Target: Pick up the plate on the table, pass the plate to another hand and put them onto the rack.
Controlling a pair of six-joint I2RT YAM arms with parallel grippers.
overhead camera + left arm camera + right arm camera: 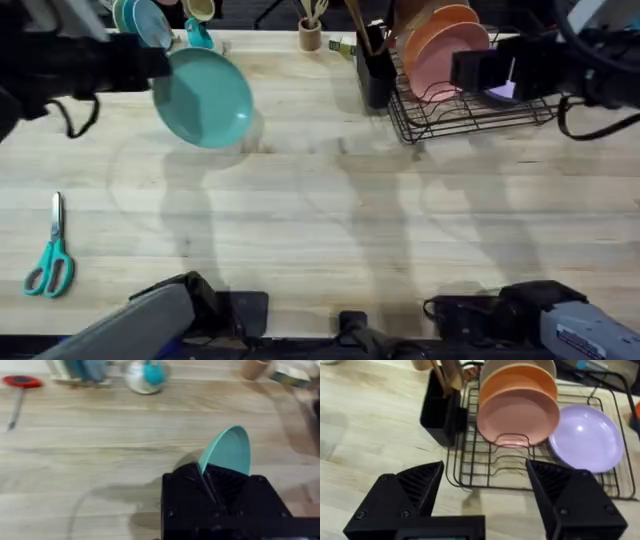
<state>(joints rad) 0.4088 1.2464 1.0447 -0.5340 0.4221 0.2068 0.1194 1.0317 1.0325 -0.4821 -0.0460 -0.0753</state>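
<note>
The teal plate [203,97] hangs tilted above the table [320,210] at the far left, held by its edge in my left gripper [160,62], which is shut on it. In the left wrist view the plate [227,452] stands on edge between the black fingers [200,482]. My right gripper [480,70] hovers over the black wire rack [470,115] at the far right, and in the right wrist view its fingers [415,487] are spread wide with nothing between them. The rack [490,467] holds orange-pink plates [517,415] and a lavender plate [585,437].
Teal scissors [50,262] lie near the table's left front. A black utensil holder [375,65] stands beside the rack. A small stand with blue plates [140,20], a cup [200,35] and a wooden holder [311,35] line the far edge.
</note>
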